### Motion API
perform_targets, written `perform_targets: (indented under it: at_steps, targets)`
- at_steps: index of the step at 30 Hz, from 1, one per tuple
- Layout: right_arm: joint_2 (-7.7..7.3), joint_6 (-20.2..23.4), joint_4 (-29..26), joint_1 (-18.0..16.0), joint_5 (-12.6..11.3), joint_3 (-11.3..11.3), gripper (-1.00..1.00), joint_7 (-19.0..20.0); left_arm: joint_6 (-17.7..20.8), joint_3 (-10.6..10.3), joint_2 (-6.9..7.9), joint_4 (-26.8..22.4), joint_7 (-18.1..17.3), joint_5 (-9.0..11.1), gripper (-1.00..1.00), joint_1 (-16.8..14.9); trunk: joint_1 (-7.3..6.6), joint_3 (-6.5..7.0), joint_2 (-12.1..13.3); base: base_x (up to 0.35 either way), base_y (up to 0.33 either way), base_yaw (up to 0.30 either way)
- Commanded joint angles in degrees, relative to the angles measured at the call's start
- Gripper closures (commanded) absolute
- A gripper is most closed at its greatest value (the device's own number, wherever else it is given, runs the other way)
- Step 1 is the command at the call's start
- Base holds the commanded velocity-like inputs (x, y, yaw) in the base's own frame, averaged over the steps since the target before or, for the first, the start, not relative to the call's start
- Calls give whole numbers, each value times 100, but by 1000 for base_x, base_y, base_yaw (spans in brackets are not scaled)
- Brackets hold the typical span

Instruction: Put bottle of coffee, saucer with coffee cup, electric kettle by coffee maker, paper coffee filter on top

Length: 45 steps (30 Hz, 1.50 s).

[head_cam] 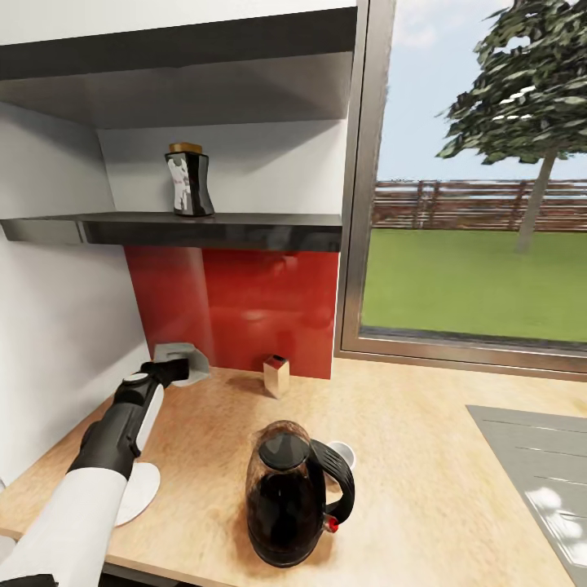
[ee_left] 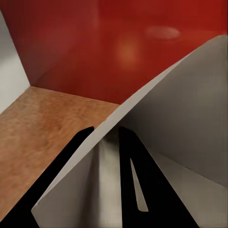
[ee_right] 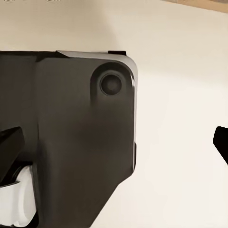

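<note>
- Head view: the left gripper (head_cam: 181,371) reaches to the back corner of the kitchen countertop (head_cam: 408,440), at about 10 o'clock from the electric kettle (head_cam: 289,497). Its black fingers are pressed onto the paper coffee filter (head_cam: 183,356), which sits just in front of the red backsplash (head_cam: 269,310).
- Head view: the bottle of coffee (head_cam: 189,180) stands upright on the kitchen shelf (head_cam: 212,228), at 12 o'clock above the filter.
- Head view: the saucer (head_cam: 137,492) lies at 9 o'clock from the kettle, partly under the left arm. The coffee cup (head_cam: 343,451) shows at 2 o'clock, just behind the kettle's handle. A small metal-and-wood block (head_cam: 275,375) stands near the backsplash. A grey sink drainer (head_cam: 538,473) lies at 3 o'clock.
- Left wrist view: the two black fingers (ee_left: 142,190) pinch the pale folded filter (ee_left: 190,118) above the wooden top, facing the red backsplash.
- Right wrist view: a dark robot housing (ee_right: 80,137) sits against a pale surface; the right gripper's state cannot be told.
</note>
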Motion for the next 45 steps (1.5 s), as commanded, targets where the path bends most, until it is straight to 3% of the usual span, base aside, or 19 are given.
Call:
perform_targets:
  at_steps: [1, 5, 11, 33, 45]
  targets:
    - [-1, -20, 3, -2, 2, -4, -100, 7, 178, -11, -2, -129, -6, -16, 100, 10, 2, -3, -3, 0, 0, 0]
    - [-1, -20, 5, -2, 2, -7, -100, 9, 561, -30, -10, -489, -27, -13, 100, 56, 2, -3, -3, -27, 0, 0]
    - [-1, -18, 19, -2, 10, -6, -100, 4, 680, -46, -10, -953, -32, -12, 100, 76, 2, -3, -3, -280, 0, 0]
    - [-15, -15, 12, -2, 11, -12, -100, 10, 679, -44, -4, -996, -33, -12, 100, 134, 2, -3, -3, -343, 0, -21]
    - [-36, -17, -1, -2, 11, -16, -100, 1, 584, -31, 28, -1002, -64, -12, 100, 789, 2, -3, -3, -344, 0, -256]
